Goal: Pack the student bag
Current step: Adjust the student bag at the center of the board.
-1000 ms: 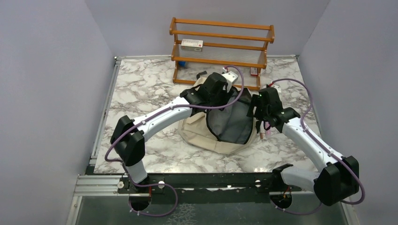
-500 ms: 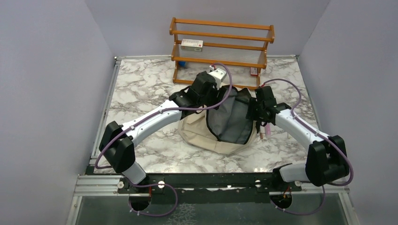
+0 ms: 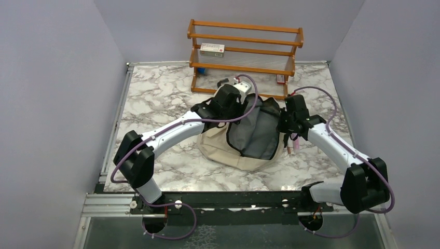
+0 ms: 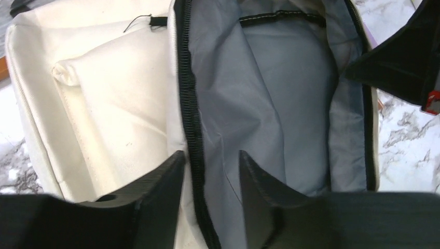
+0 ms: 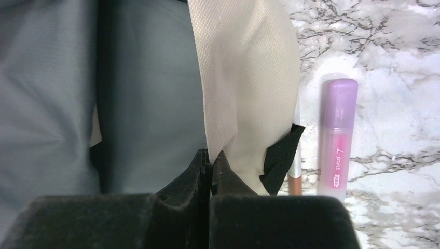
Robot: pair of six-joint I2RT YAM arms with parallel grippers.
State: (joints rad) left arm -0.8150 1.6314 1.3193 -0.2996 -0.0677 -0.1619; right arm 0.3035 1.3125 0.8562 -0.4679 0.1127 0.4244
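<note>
Top view: student bag (image 3: 228,150) lies mid-desk, just below the wooden rack (image 3: 244,66), which stands at the upper edge of the marble desk (image 3: 155,98). Bag is unzipped, mouth wide, dk grey lining showing. Cream canvas spreads out lower left of the opening. Arms reach in from either side of frame, wrists over the bag.

L pincer (image 4: 210,161): fingers apart, astride the black zipper (image 4: 189,104) on the left rim of the opening. One finger is over the cream outer panel, the other over grey lining. Lining shows in the gap beside the zipper; no clamp seen.

R pincer (image 5: 210,158): fingers together, tips pinched on the cream canvas edge at the bag's right rim. Fabric rises from the tips toward top of frame, grey lining to its left.

R wrist view, right of bag: black strap tab (image 5: 280,155) pokes out from the canvas. Just beside it is a thin pen (image 5: 296,171), white barrel w/ brown end, partly hidden by the bag. Next right is a purple-capped marker (image 5: 337,140), pink print on clear body, flat on desk, near the pen and parallel w/ it.

Rack: small white box (image 3: 212,49) w/ red label on middle shelf, left part. Another small item (image 3: 280,79) at rack's lower right, too small to tell.
</note>
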